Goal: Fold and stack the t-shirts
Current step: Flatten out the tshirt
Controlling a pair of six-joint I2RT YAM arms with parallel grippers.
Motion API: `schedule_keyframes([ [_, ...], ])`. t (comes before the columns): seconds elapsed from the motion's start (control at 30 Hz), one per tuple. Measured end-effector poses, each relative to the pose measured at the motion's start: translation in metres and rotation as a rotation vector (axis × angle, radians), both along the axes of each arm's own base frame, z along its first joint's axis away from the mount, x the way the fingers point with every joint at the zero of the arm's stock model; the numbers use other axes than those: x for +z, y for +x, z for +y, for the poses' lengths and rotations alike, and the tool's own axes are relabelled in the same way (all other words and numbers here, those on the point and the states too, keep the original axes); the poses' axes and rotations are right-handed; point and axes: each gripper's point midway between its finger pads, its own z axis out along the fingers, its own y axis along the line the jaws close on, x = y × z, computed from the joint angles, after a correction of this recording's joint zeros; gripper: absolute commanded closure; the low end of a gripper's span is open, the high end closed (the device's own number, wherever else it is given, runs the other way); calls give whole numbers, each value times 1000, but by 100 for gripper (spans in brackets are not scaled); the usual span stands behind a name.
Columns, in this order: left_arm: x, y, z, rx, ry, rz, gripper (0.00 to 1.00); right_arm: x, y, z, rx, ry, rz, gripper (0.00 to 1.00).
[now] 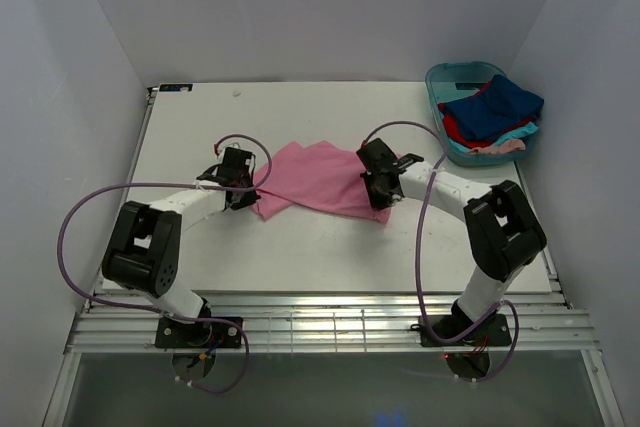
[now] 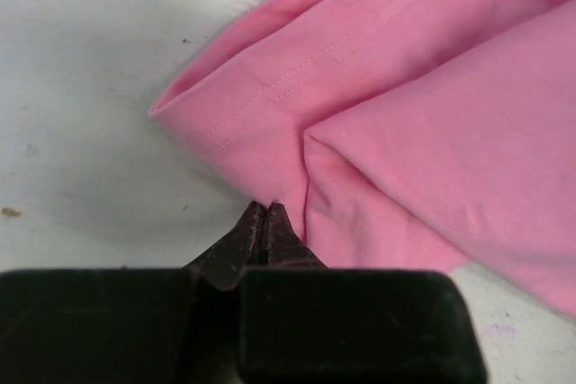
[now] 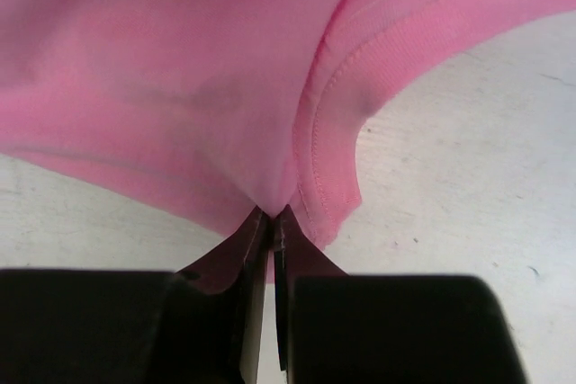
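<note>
A pink t-shirt [image 1: 315, 179] lies partly folded in the middle of the white table. My left gripper [image 1: 243, 193] is at its left edge. In the left wrist view the left gripper [image 2: 265, 209] is shut, its tips pinching the hem of the pink t-shirt [image 2: 405, 114]. My right gripper [image 1: 381, 197] is at the shirt's right edge. In the right wrist view the right gripper [image 3: 271, 215] is shut on a pulled-up fold of the pink t-shirt [image 3: 180, 87] beside a stitched hem. More t-shirts are piled in the tub: dark blue [image 1: 503, 102], red [image 1: 458, 131], turquoise [image 1: 512, 134], pale pink [image 1: 502, 147].
A teal plastic tub [image 1: 446, 77] stands at the table's back right corner. White walls close in the table on the left, back and right. Purple cables loop from both arms. A slatted metal rail [image 1: 320, 327] runs along the near edge.
</note>
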Motion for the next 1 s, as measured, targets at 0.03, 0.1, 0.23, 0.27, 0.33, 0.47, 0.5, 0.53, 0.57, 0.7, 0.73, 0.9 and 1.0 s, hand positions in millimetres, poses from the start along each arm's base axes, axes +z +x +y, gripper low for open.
schedule_keyframes([
  [0.03, 5, 0, 1, 5, 4, -10, 100, 10, 2, -1, -3, -7, -7, 92],
  [0.1, 26, -1, 3, 7, 8, -47, 100, 42, 12, 2, -8, 7, -65, 92],
  [0.23, 122, 22, 4, 20, -9, -255, 100, 145, 41, 10, -22, 100, -288, 92],
  [0.27, 150, 29, 4, 23, -16, -315, 100, 176, 46, 10, -27, 126, -353, 92],
  [0.33, 214, 37, 6, 34, -36, -459, 100, 242, 53, 7, -41, 180, -492, 92],
  [0.47, 321, 25, 15, 36, -58, -662, 100, 333, 43, -13, -70, 239, -676, 92],
  [0.5, 343, 19, 17, 37, -61, -697, 100, 351, 36, -20, -74, 248, -707, 92],
  [0.53, 364, 13, 20, 40, -66, -733, 100, 368, 30, -26, -79, 258, -739, 92],
  [0.57, 381, 5, 24, 44, -70, -760, 100, 383, 23, -33, -80, 266, -764, 92],
  [0.7, 432, -28, 35, 57, -91, -826, 100, 439, -10, -56, -85, 325, -858, 91],
  [0.73, 442, -39, 38, 58, -101, -836, 100, 454, -20, -62, -87, 346, -887, 90],
  [0.9, 485, -80, 47, 66, -163, -898, 100, 508, -60, -86, -92, 472, -1018, 86],
  [1.0, 480, -86, 49, 74, -169, -886, 100, 517, -69, -94, -108, 504, -1063, 86],
])
